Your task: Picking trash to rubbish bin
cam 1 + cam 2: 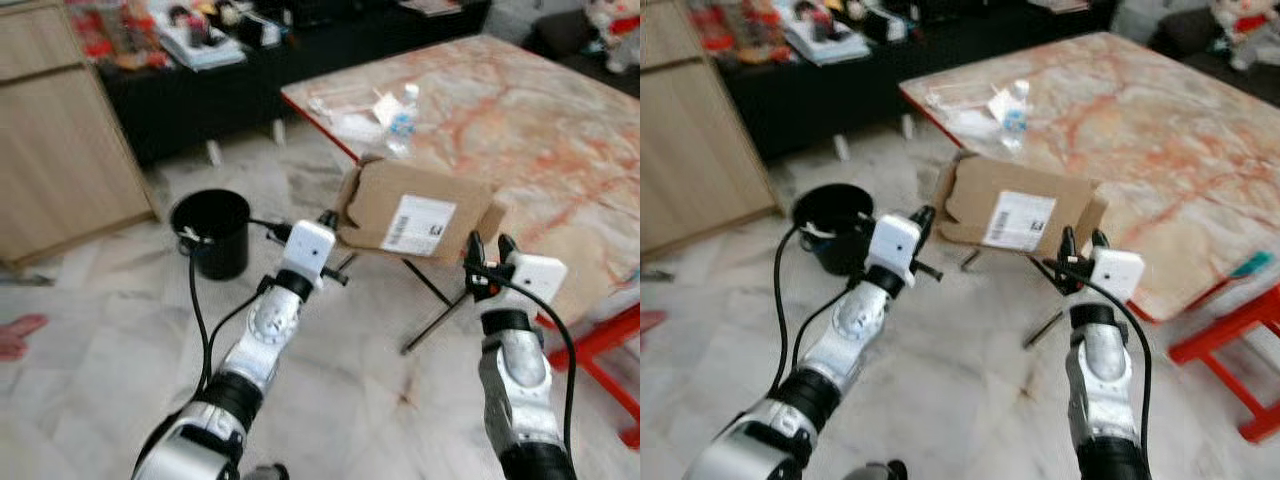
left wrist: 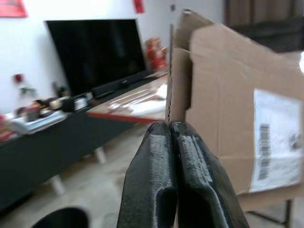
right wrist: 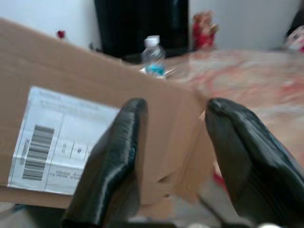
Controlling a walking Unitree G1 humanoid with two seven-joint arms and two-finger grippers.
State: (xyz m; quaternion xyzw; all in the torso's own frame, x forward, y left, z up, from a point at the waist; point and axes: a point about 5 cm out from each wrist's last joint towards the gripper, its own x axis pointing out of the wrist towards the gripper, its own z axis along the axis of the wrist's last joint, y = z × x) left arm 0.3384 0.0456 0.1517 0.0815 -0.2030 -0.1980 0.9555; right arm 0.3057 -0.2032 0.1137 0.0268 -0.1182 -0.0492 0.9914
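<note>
Left gripper (image 1: 327,219) is up at the near left corner of the flattened cardboard box (image 1: 415,212), and the left wrist view has its two black fingers (image 2: 154,175) pressed tight together with the cardboard edge pinched between them: jaws clenched on the box. The box hangs in the air just off the near edge of the marble-patterned surface (image 1: 540,120), tilted, its white shipping label (image 1: 417,224) with a barcode facing the robot. Over on the other side, the right gripper (image 1: 490,249) sits at the box's lower right corner. The right wrist view shows its fingers (image 3: 111,161) spread apart with the cardboard corner in front of them; jaws released, and whether a tip touches the cardboard, I cannot tell.

Down on the pale tiled floor (image 1: 120,340), to the robot's left, stands the black rubbish bin (image 1: 212,232), round and open-topped, near the left arm and well apart from the box. Up on the surface, beyond the box, a clear plastic water bottle (image 1: 402,118) with a blue label stands upright, with some clear plastic wrapping (image 1: 345,108) lying beside it. A red frame (image 1: 600,350) shows under the surface on the right. A light wooden cabinet (image 1: 55,130) stands at far left, and a low black TV bench (image 1: 230,80) with clutter on top runs along the back.
</note>
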